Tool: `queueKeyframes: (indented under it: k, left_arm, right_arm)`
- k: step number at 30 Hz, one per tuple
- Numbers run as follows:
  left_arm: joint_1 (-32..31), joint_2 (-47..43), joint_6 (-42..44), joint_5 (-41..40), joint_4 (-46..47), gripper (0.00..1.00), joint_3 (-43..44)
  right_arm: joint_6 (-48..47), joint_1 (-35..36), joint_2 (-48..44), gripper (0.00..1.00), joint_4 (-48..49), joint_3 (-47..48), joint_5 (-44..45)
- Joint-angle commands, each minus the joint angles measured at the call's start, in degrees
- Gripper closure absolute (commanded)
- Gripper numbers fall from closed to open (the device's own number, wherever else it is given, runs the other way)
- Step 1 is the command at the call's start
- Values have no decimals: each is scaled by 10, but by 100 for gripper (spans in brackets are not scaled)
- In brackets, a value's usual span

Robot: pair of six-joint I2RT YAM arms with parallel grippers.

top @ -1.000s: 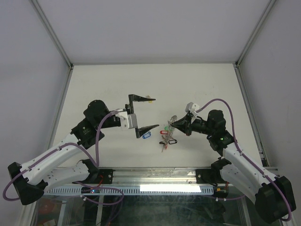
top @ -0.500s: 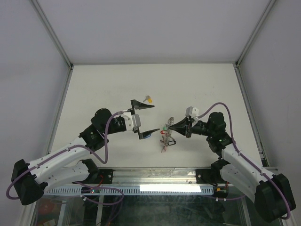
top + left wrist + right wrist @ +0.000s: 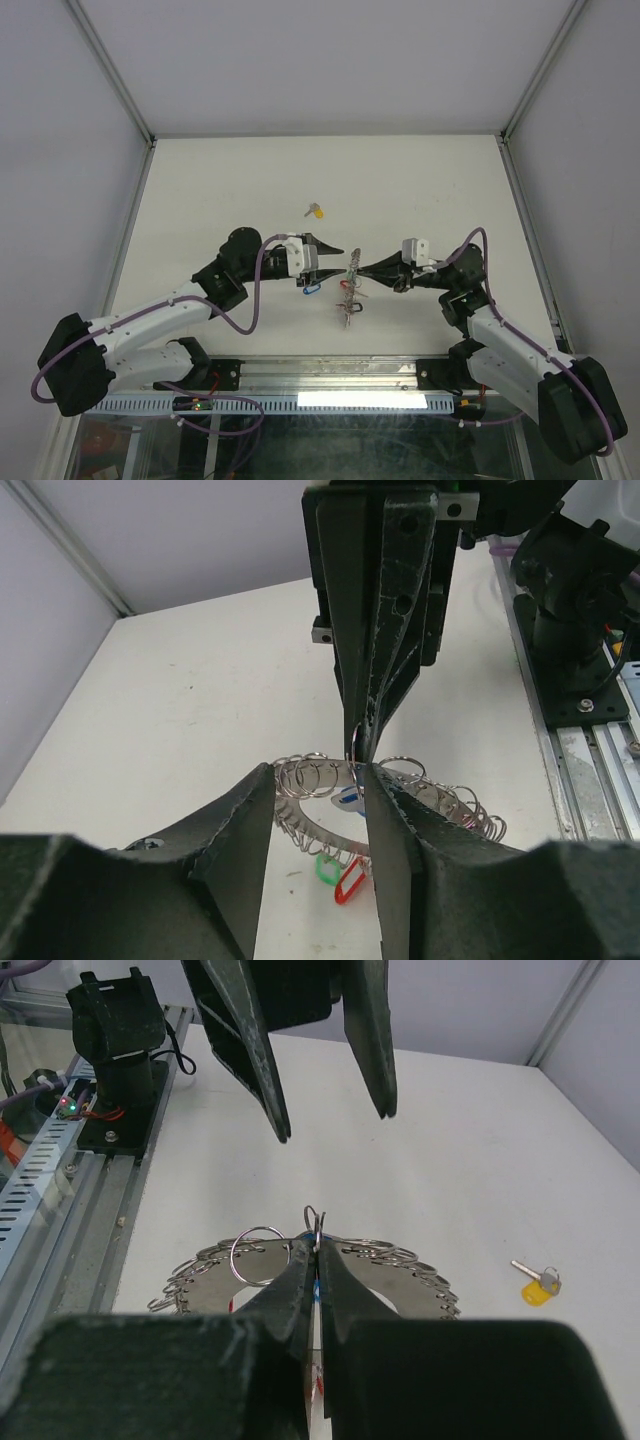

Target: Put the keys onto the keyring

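The keyring (image 3: 349, 286) is a wide silver ring fringed with small split rings and red and green tags (image 3: 345, 882). It is held up off the table, edge-on to the top camera. My right gripper (image 3: 361, 268) is shut on its rim, pinching a small split ring (image 3: 316, 1228). My left gripper (image 3: 318, 775) faces it, jaws a finger-width apart, with the keyring's near arc (image 3: 310, 820) showing in the gap. A blue-tagged key (image 3: 310, 289) lies on the table under the left gripper. The yellow-tagged key (image 3: 316, 211) (image 3: 540, 1285) lies apart, farther back.
The white table (image 3: 220, 190) ends in a metal rail (image 3: 330, 375) along the near edge, where both arm bases are bolted. White walls with grey frame posts close the left, right and back sides.
My left gripper has swung right, off the yellow-tagged key, up to the keyring, and its jaws have narrowed. My right gripper has levelled out and shifted left, still pinching the keyring.
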Motion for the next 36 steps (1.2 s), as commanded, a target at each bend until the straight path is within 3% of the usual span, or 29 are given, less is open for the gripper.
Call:
queueKeyframes:
  k: [1, 5, 9, 15, 25, 36]
  left_arm:
    - [-3, 7, 3, 27, 55, 58, -7]
    - [-3, 11, 2, 22, 77, 44, -14]
    - [-3, 20, -2, 24, 88, 42, -11]
    - [-3, 39, -11, 34, 102, 56, -9]
    - [-3, 69, -27, 48, 124, 58, -7]
    - [-3, 82, -27, 60, 125, 78, 0]
  right_arm:
    - [10, -2, 0, 100, 91, 15, -9]
    - [16, -1, 10, 100, 92, 26, -2]
    - [17, -2, 18, 100, 92, 32, -2]
    - [21, -1, 22, 100, 106, 34, 0]
    - [38, 1, 28, 100, 135, 35, 5]
    - [43, 3, 33, 100, 145, 39, 2]
